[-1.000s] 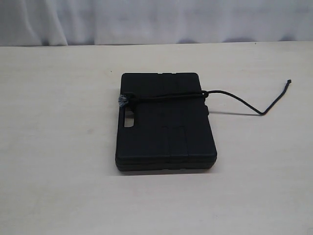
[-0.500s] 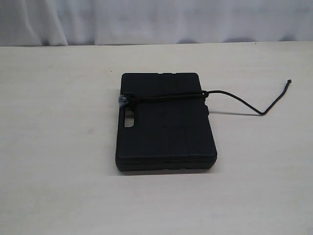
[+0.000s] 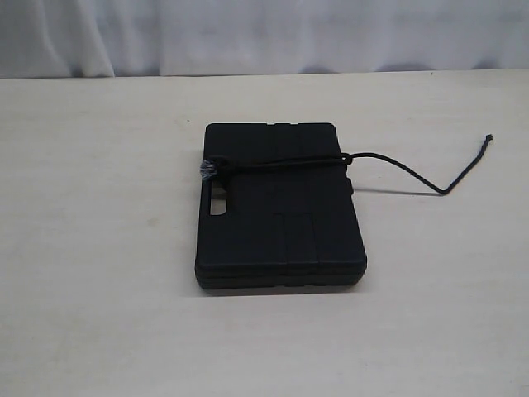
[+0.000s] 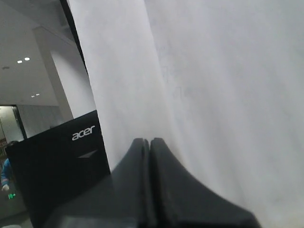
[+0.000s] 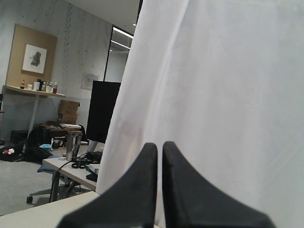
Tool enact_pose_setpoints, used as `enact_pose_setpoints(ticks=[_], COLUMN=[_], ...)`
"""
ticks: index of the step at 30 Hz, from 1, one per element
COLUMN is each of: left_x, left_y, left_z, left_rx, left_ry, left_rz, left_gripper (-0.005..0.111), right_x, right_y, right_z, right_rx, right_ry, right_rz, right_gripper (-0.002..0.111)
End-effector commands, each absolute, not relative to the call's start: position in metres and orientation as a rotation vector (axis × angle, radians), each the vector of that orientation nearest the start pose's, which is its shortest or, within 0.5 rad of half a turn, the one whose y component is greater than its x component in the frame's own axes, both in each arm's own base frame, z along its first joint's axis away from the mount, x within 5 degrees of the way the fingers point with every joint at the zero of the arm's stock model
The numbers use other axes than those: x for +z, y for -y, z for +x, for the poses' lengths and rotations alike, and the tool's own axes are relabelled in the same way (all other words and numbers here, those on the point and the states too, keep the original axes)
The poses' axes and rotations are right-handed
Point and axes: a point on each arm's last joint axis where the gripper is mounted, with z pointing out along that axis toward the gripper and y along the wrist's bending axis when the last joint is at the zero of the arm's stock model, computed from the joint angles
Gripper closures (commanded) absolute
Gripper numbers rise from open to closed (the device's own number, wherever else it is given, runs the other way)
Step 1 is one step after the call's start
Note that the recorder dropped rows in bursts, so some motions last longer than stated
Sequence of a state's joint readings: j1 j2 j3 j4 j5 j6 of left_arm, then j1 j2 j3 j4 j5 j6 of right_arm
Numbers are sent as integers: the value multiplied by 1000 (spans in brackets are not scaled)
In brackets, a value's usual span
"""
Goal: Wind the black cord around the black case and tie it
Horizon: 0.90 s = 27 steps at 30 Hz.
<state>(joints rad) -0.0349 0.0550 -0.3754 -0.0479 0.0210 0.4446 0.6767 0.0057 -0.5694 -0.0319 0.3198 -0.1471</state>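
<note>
Black cord wrapped across black case (free end trailing); left gripper and right gripper pinched closed, curtain ahead of both.

The pale cream table carries one black case, lying flat near its middle with the handle slot on its left side. The black cord crosses the case's far half, with a frayed greyish knot at the left edge; its free end trails right over the tabletop, bends, and ends toward the far right
</note>
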Motion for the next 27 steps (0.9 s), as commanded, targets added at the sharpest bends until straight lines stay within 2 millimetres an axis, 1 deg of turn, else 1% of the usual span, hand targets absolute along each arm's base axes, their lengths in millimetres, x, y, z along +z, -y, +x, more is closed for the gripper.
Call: enact_pose_setpoints(ticks=[1,24,26,27], left_x=[331,332,332,332], left_y=[1,1,0,0], left_z=[15,15,15,15], left_rx=[324,329,380,436], left_ry=[-1107,-1103,-1098,-1091], left_rz=[243,247,278,312], left_gripper=[107,107,107,107], right_x=[361,361,361,361], right_y=[8,8,8,8], right_z=[-8,-8,-8,-8], right_rx=[409,411,411,411], right_ry=[-1135,-1136,-1136,-1136], right_rz=[-516,-516,-516,-516], right_gripper=[104,104,104,104])
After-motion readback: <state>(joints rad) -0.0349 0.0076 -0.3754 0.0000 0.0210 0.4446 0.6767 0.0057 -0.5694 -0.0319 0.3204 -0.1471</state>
